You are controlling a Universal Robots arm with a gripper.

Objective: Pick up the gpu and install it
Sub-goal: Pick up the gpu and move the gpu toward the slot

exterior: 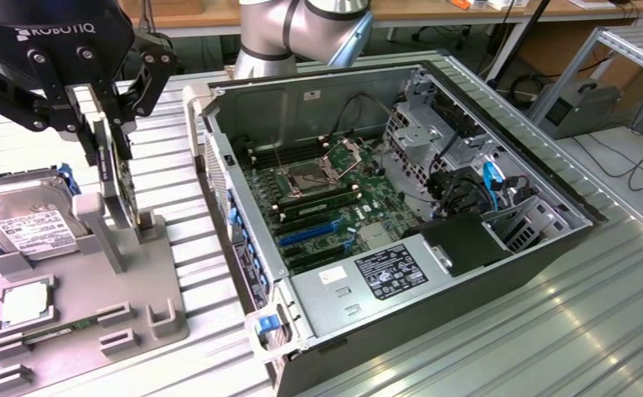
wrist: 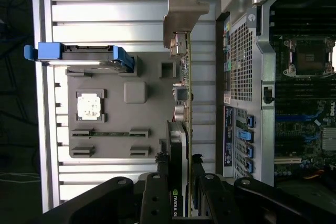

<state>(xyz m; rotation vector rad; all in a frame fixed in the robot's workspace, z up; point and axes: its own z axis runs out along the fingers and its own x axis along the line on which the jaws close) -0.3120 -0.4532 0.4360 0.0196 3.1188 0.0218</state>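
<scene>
as the black gripper (wrist: 179,158) clamps the thin dark gpu card with silver bracket (wrist: 181,97) above the grey tray (wrist: 115,121), a steady move seems safest.

Gpu (wrist: 176,148) dark, bracket (wrist: 184,11) silver; tool (wrist: 179,162) black; tray (exterior: 79,318) grey; motherboard (exterior: 354,203) green.

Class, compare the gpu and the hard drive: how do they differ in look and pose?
The gpu hangs on edge above the holder, gripped by the gripper; the hard drive leans, untouched. The gpu is dark with a silver bracket; the hard drive is silver with a white label and blue rails. Only the hard drive sits on the grey holder.
</scene>
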